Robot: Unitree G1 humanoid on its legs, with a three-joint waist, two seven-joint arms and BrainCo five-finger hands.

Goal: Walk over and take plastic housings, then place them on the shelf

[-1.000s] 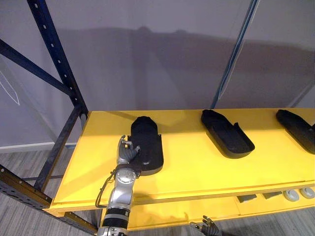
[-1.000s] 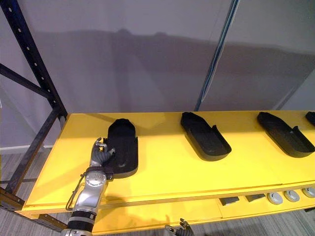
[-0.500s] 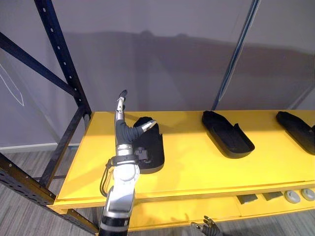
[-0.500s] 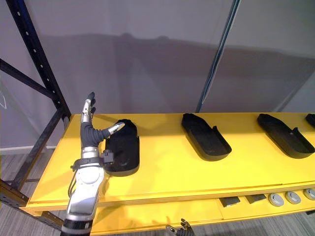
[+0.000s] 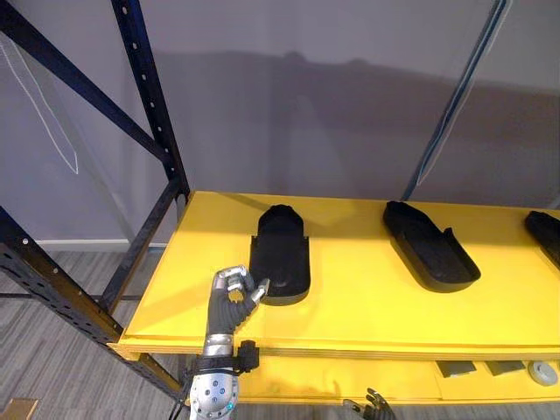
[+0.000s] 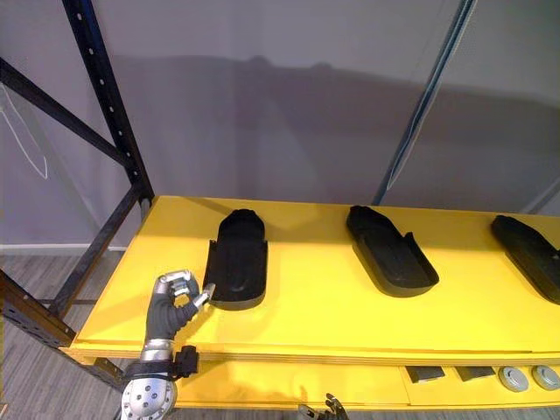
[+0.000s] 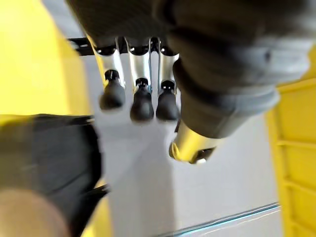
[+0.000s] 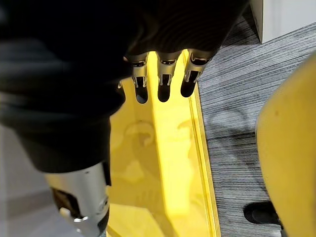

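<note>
Left eye view: a yellow shelf (image 5: 350, 302) sits in a dark blue rack (image 5: 149, 96), and three black plastic housings lie flat on it, well apart in a row: the left housing (image 5: 282, 255), the middle housing (image 5: 430, 254) and the right housing (image 5: 547, 234) at the view's edge. The left hand (image 5: 231, 296) is at the shelf's front, just beside the near end of the left housing, with its fingers curled in and its thumb pointing toward that end. I cannot tell whether the thumb touches it.

Right eye view: the same row, with the left thumb's tip right at the left housing's side. Small round parts (image 6: 512, 378) sit on the lower level.

Left wrist view: the fingers (image 7: 142, 106) are bent with nothing between them and the thumb. The dark housing lies off to one side, outside the grasp.

Right wrist view: the right hand (image 8: 164, 81) hangs low with relaxed, straight fingers, empty, over the lower level's yellow edge and the grey floor (image 8: 237, 113).

No hand holds a housing, so I judge this one placed. The next move calls for drawing the left hand back without knocking the near end, then fetching another
</note>
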